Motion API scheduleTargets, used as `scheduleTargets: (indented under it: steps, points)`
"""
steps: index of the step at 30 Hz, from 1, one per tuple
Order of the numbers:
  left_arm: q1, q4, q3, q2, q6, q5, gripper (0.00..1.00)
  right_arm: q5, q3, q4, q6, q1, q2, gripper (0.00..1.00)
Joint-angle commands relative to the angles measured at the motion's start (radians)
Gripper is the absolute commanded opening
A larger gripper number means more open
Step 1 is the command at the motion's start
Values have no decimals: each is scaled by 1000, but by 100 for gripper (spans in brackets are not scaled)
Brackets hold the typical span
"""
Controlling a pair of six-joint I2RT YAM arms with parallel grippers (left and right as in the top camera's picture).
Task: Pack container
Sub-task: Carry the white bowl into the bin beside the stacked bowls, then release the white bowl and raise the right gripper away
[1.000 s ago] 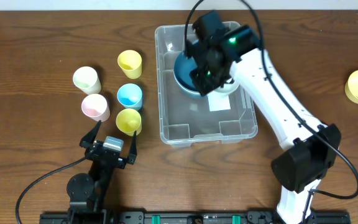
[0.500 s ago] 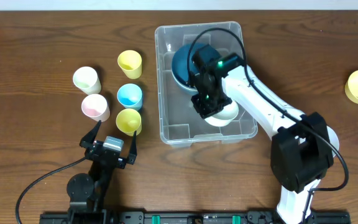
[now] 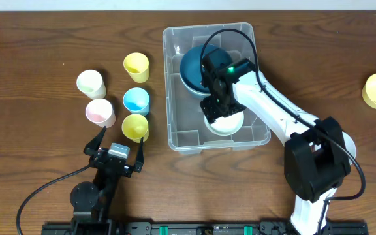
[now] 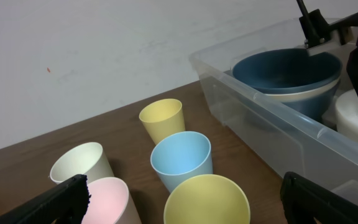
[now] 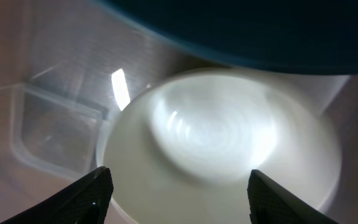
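Overhead: R gripper (image 3: 215,111) above bowl (image 3: 227,125) in container (image 3: 173,91).

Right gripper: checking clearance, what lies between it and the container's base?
A white bowl lies under the right gripper, inside the container; the right wrist view shows it.

Seeing the right tool (image 3: 215,109) down over the near half of the container (image 3: 173,98) now, not up above the blue bowl (image 3: 193,65) at the far end like a second ago. Also seeing its jaws spread apart instead of pinched shut. Finding the white bowl (image 3: 227,124) flat on the container base, shifted nearer from beside the blue one.
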Motion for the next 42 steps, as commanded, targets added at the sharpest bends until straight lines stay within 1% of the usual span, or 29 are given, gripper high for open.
scheduleTargets:
  steps: [1, 6, 7, 9, 10, 13, 20, 32, 36, 42]
  points:
    - [6, -34, -18, -5, 6, 13, 98, 41, -1, -5, 35, -5, 1, 71]
    - [6, -34, -18, -5, 6, 13, 98, 57, -1, -12, 35, -12, 1, 72]
    - [6, -34, -18, -5, 6, 13, 98, 71, -1, -12, 35, -15, 1, 75]
    - [6, -34, -18, -5, 6, 13, 98, 114, -1, -11, 36, -24, 1, 88]
    - [6, -34, -18, -5, 6, 13, 98, 137, -1, -10, 36, -29, 1, 99]
    - [6, -34, -18, -5, 6, 13, 98, 197, -1, -10, 75, -51, 1, 99]
    - [6, -34, -18, -5, 6, 13, 98, 201, 2, 23, 107, -144, 1, 99]
    - [6, -34, -18, -5, 6, 13, 98, 192, 2, 167, 192, -401, 1, 99]
    - [6, -34, -18, -5, 6, 13, 98, 113, 2, 206, 211, -461, 1, 99]
    - [6, -34, -18, -5, 6, 13, 98, -71, 13, 283, 211, -507, 0, 99]
